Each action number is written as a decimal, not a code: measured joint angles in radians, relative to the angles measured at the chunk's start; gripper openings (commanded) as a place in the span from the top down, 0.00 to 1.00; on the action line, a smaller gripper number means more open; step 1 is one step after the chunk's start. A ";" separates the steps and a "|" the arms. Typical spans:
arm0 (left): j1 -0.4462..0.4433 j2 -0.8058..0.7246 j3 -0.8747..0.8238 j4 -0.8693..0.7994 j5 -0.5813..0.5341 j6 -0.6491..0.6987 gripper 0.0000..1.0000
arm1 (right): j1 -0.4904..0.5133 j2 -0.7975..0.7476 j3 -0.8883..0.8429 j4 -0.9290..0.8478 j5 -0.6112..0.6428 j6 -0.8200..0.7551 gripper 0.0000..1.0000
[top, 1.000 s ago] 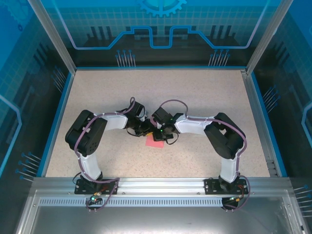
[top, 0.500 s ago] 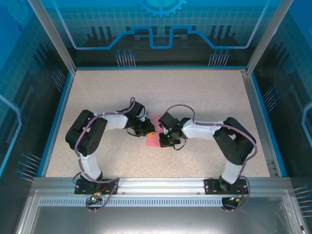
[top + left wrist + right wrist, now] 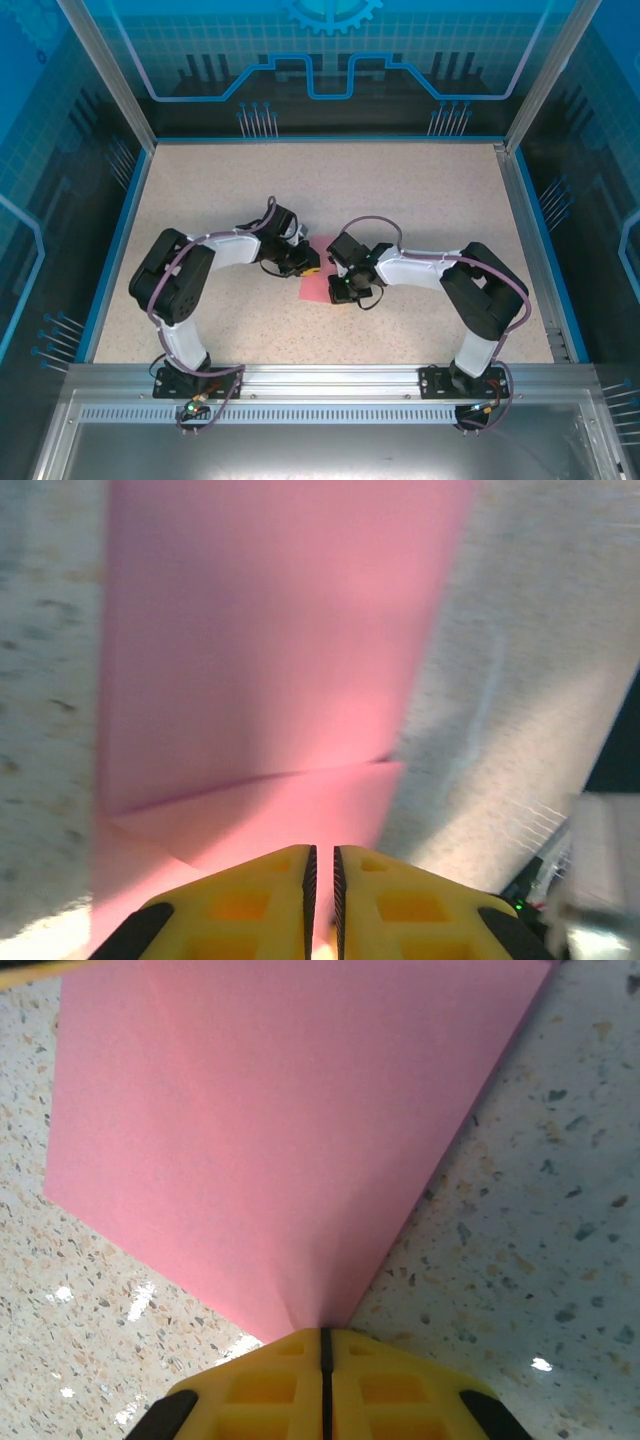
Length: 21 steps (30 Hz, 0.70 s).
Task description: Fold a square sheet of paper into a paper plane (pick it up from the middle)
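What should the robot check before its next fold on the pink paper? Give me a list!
1. Right hand pinching the pink paper: ok, a pointed end of the paper runs into its shut fingers.
2. Left hand pinching the paper: cannot tell; its fingers are almost together at the paper's edge.
3. A fold is made: ok, a creased flap shows in the left wrist view.
4. No tears: ok in the parts that show.
5. Hands on opposite sides of the paper: ok, seen from above.
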 measured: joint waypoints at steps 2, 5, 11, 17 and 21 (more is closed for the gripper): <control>-0.017 -0.032 -0.008 0.014 0.005 0.000 0.84 | 0.000 0.002 0.003 -0.003 0.000 0.003 0.92; -0.051 -0.051 -0.030 0.031 0.006 0.000 0.84 | 0.000 0.004 0.007 -0.010 0.001 0.007 0.92; -0.082 -0.018 -0.072 0.040 0.006 -0.005 0.84 | 0.000 0.006 0.010 -0.014 0.003 0.011 0.92; -0.083 0.019 -0.076 0.067 0.006 -0.020 0.85 | 0.000 0.008 0.012 -0.017 0.004 0.011 0.91; -0.083 0.036 -0.076 0.074 0.002 -0.019 0.85 | 0.010 0.022 0.035 -0.043 0.021 0.011 0.91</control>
